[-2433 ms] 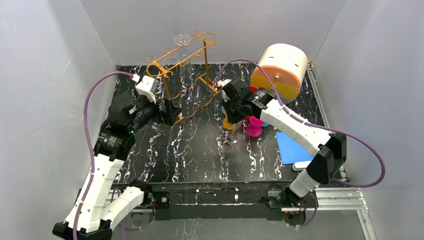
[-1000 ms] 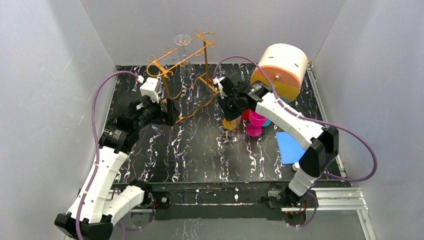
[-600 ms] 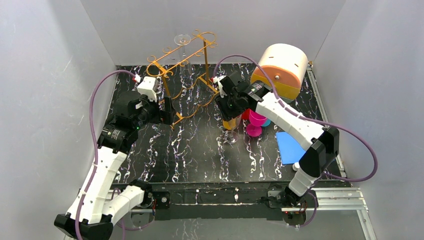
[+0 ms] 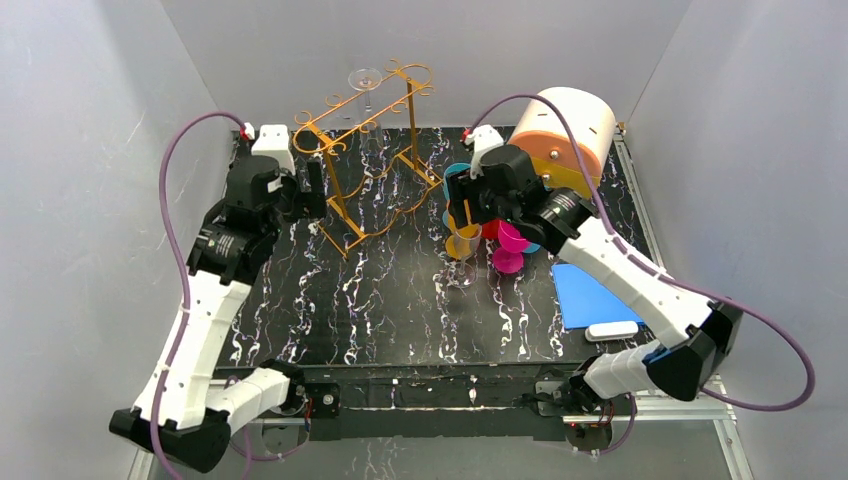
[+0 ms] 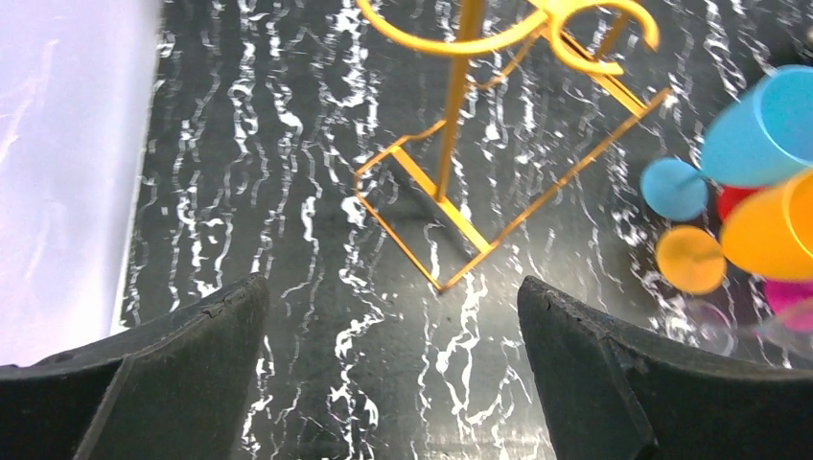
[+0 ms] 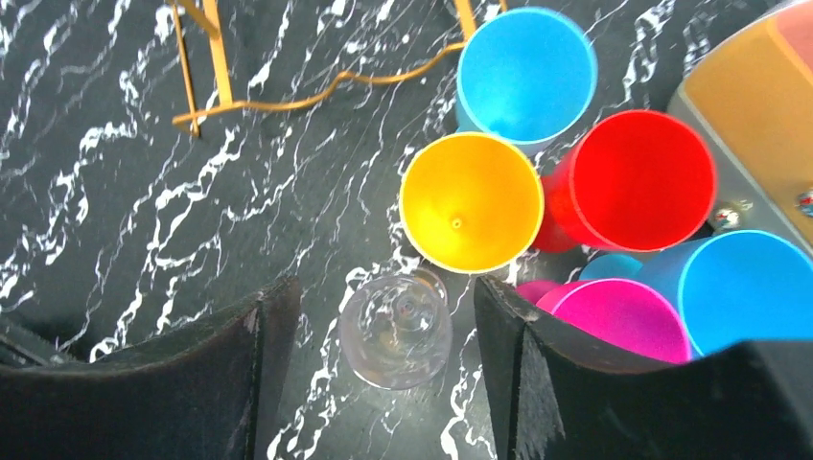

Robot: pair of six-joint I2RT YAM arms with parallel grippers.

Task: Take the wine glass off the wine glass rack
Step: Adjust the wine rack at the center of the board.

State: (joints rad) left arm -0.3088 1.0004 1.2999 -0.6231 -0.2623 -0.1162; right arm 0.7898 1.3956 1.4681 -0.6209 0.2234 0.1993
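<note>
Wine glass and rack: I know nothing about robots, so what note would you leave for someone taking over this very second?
Left tool: open, empty, beside the wine glass rack.
Right tool: open, above a clear wine glass that stands upright on the table next to the coloured cups; neither finger touches it.
Done: that glass is off the rack.
Left: move the right tool away. A second clear glass seems to hang at the rack's far end.
</note>
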